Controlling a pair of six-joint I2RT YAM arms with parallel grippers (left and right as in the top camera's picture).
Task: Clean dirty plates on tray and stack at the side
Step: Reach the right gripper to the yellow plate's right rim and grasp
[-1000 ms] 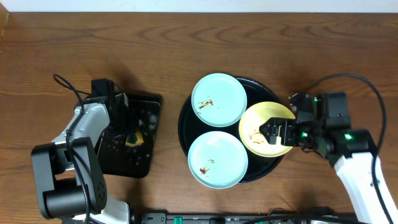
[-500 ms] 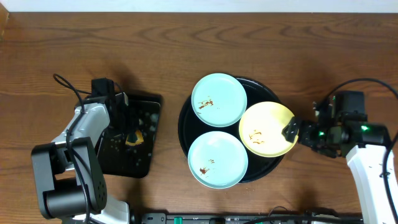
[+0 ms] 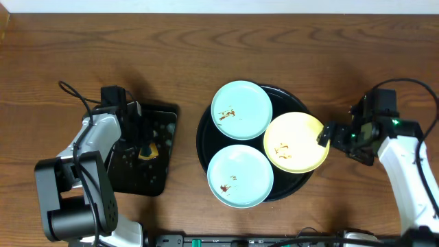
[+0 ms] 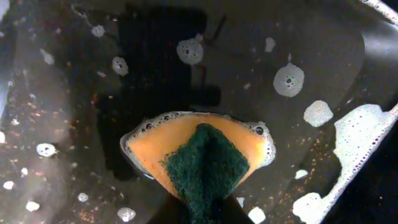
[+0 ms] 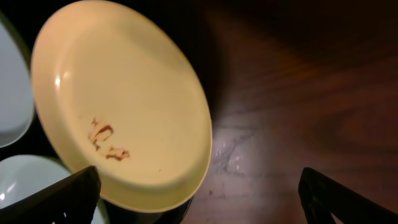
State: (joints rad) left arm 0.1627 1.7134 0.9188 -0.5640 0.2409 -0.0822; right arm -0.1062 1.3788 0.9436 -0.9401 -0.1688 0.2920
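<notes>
The round black tray point(image 3: 204, 137) holds three plates with brown smears: a turquoise plate point(image 3: 241, 110) at the back, a turquoise plate point(image 3: 240, 175) at the front, and a yellow plate point(image 3: 293, 142) on the right. My right gripper point(image 3: 324, 136) is open at the yellow plate's right edge. In the right wrist view the yellow plate point(image 5: 124, 106) has its rim between the spread fingers point(image 5: 202, 190), which hold nothing. My left gripper point(image 3: 140, 146) is shut on an orange and green sponge point(image 4: 199, 152) in soapy water.
The small black rectangular tray point(image 3: 161, 175) on the left holds foamy water and the sponge. Bare wooden table point(image 3: 357, 68) lies to the right of the round tray and behind it. Cables trail from both arms.
My right gripper has drawn back to the right, from over the yellow plate to its right edge. The plates and the left arm have not moved.
</notes>
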